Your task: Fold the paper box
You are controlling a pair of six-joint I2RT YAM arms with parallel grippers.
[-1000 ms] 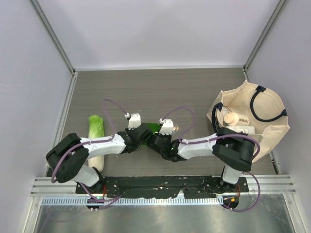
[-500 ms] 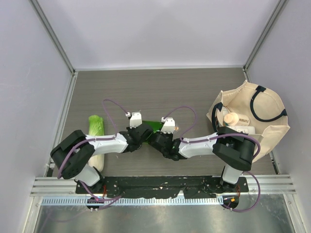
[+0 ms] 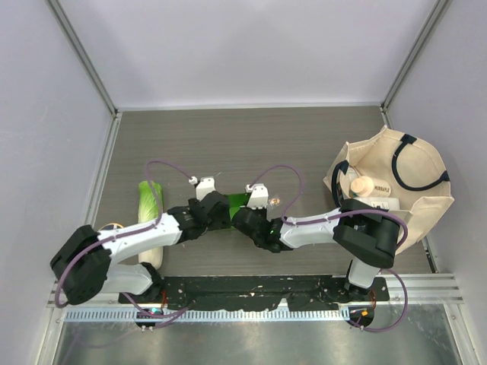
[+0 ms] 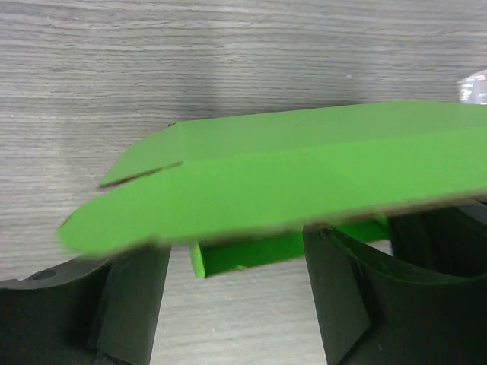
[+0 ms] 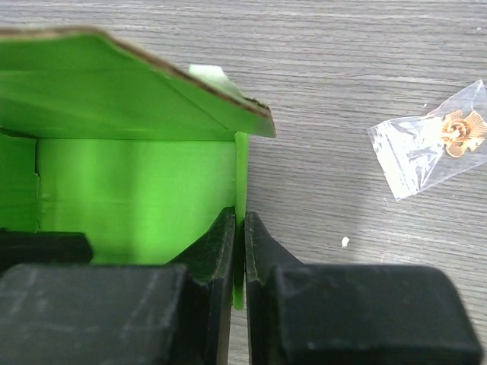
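My right pincer clenches the box wall, lower centre. My left pincer, spread wide, should press the flap down squarely.

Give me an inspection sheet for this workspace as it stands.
Surface: grey wood-grain table.
Job's things: green paper box, partly folded, between both grippers.
Clutter: cabbage at left; tote bag at right holding a bottle; small plastic bag beside the box.
Grippers: left gripper open, fingers wide apart at the box; right gripper shut on a box wall.
Cables: purple cables looped above both arms.
Surroundings: pale walls, metal frame.
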